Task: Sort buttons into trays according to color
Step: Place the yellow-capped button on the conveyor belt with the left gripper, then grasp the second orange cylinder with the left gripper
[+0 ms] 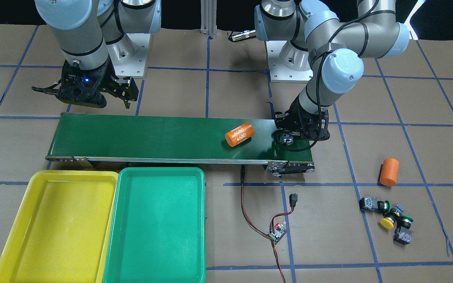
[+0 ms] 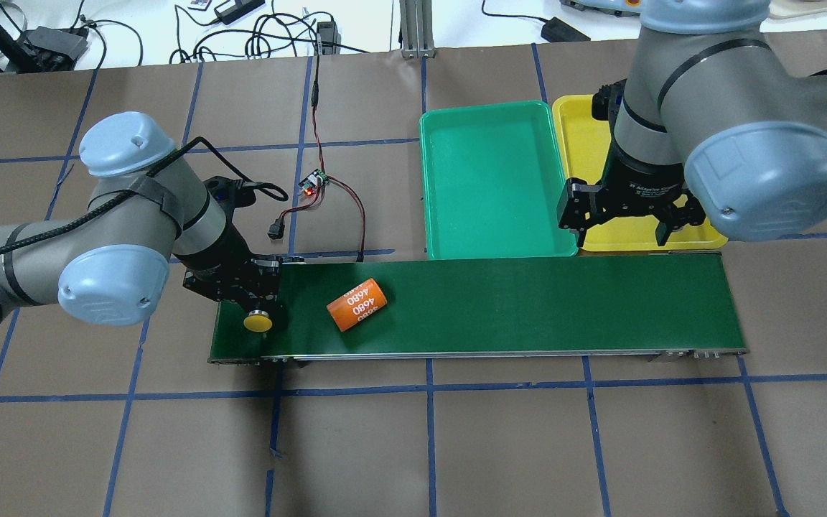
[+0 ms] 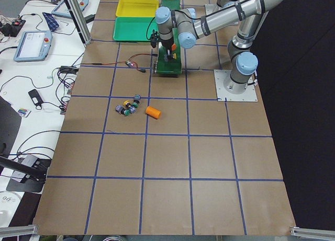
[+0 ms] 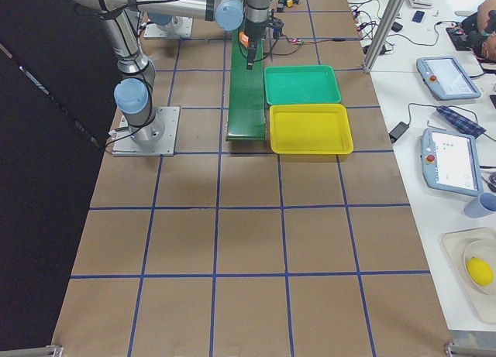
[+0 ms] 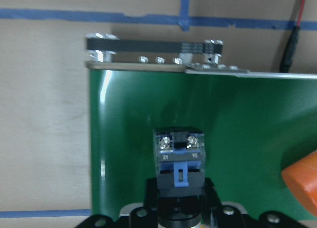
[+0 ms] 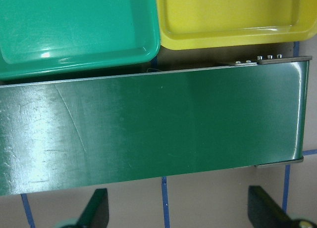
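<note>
My left gripper (image 2: pixel 261 305) is shut on a yellow-capped button (image 2: pixel 258 322) and holds it low over the left end of the dark-green conveyor belt (image 2: pixel 528 301). The left wrist view shows its black-grey-blue switch block (image 5: pixel 178 156) sticking out between the fingers (image 5: pixel 210 191). Three more buttons (image 1: pixel 387 216), one yellow and two green, lie clustered on the table beyond the belt's end. My right gripper (image 2: pixel 625 230) is open and empty above the belt's other end, next to the yellow tray (image 2: pixel 586 143) and the teal-green tray (image 2: pixel 492 187). Both trays hold nothing.
An orange cylinder marked 4680 (image 2: pixel 357 304) lies on the belt close to my left gripper. A second orange cylinder (image 1: pixel 389 171) lies on the table near the loose buttons. A small controller board (image 1: pixel 278 232) with red and black wires lies by the belt.
</note>
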